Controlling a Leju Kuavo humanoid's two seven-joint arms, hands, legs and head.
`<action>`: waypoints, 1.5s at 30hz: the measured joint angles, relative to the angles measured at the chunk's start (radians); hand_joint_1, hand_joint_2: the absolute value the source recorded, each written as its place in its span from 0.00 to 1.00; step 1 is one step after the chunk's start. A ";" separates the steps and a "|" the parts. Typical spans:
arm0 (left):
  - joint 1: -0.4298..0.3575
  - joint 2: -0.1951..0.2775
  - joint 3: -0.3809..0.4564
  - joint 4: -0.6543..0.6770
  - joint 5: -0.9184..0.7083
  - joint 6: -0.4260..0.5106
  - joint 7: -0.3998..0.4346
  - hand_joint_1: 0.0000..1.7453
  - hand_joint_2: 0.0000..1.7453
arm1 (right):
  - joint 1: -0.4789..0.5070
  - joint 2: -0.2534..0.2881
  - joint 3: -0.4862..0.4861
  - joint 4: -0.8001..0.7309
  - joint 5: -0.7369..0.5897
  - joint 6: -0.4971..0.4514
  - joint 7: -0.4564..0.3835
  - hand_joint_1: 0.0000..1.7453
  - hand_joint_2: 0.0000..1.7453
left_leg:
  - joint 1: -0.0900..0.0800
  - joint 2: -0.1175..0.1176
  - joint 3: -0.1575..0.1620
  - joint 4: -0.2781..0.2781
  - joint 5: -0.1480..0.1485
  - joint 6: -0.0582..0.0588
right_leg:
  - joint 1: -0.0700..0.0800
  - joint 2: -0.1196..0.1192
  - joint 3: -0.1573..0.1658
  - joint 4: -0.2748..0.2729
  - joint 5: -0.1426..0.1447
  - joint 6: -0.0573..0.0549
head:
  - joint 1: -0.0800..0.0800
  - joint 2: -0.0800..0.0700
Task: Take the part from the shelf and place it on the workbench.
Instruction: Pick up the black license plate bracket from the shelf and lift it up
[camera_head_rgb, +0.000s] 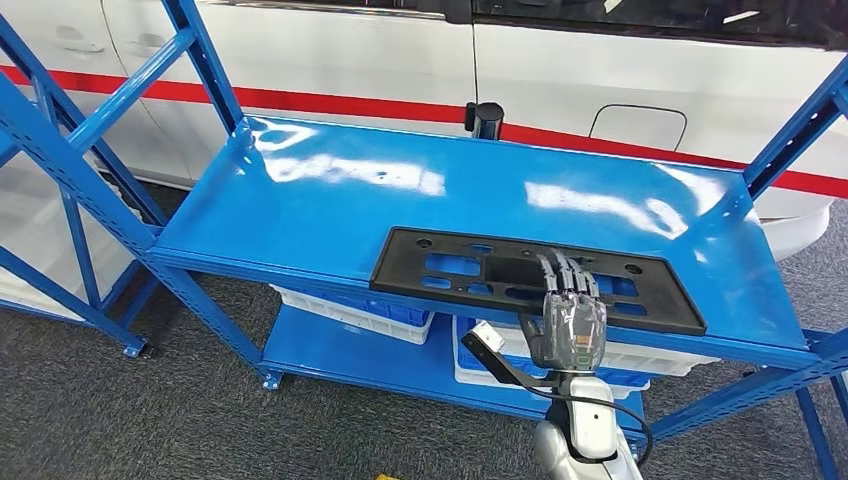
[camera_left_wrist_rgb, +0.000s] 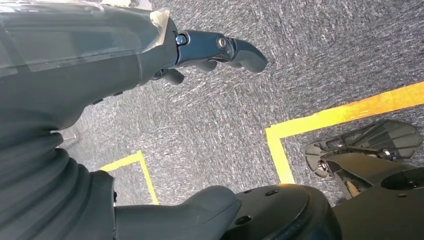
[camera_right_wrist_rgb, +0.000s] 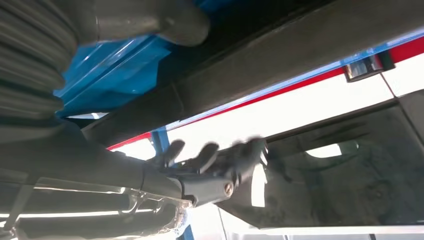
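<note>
Head view: flat black plastic part, a long rectangular panel w/ cut-out slots and small holes, lies on the glossy blue metal shelf top, near the front edge, toward the right half. Right hand comes up from below on a silver arm; its dark fingers lie flat over the top of the part near its front rim, palm at the shelf's front edge. Thumb side hidden from above, so can't tell if the hand is clamped on the part or just resting on it.

Right wrist view: blurred; thick grey thumb sits under the dark edge of the part, blue shelf metal just beside it, dark fingers stretched out on the other side of the part. Looks like the part's edge is between thumb and fingers, but contact not clear.

Left wrist view: left hand hangs over grey carpet floor w/ yellow tape lines; fingers loosely out, nothing in them.

Behind the shelf: white car body w/ red stripe. Lower shelf level holds white-and-blue plastic bins. Small black cylinder stands at the back edge of the shelf top.
</note>
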 joint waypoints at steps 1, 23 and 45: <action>0.000 0.000 -0.003 0.000 -0.001 -0.001 0.000 0.00 1.00 | 0.000 -0.001 -0.003 -0.001 0.000 0.000 0.000 1.00 1.00 | 0.000 0.000 0.000 0.000 0.000 0.000 | 0.000 0.000 0.000 0.000 0.000 0.000 | 0.000 0.000; -0.014 0.006 -0.037 0.003 -0.018 0.004 -0.039 0.00 1.00 | 0.033 -0.027 -0.056 -0.058 -0.006 -0.014 -0.002 1.00 1.00 | 0.000 0.000 0.000 0.000 0.000 0.000 | 0.000 0.000 0.000 0.000 0.000 0.000 | 0.000 0.000; -0.023 0.007 -0.036 0.003 0.011 0.029 -0.080 0.00 1.00 | 0.088 -0.035 -0.089 -0.270 0.029 -0.048 -0.048 1.00 1.00 | 0.000 0.000 -0.001 0.000 0.000 0.000 | 0.000 0.000 -0.001 0.000 0.000 0.000 | 0.000 0.000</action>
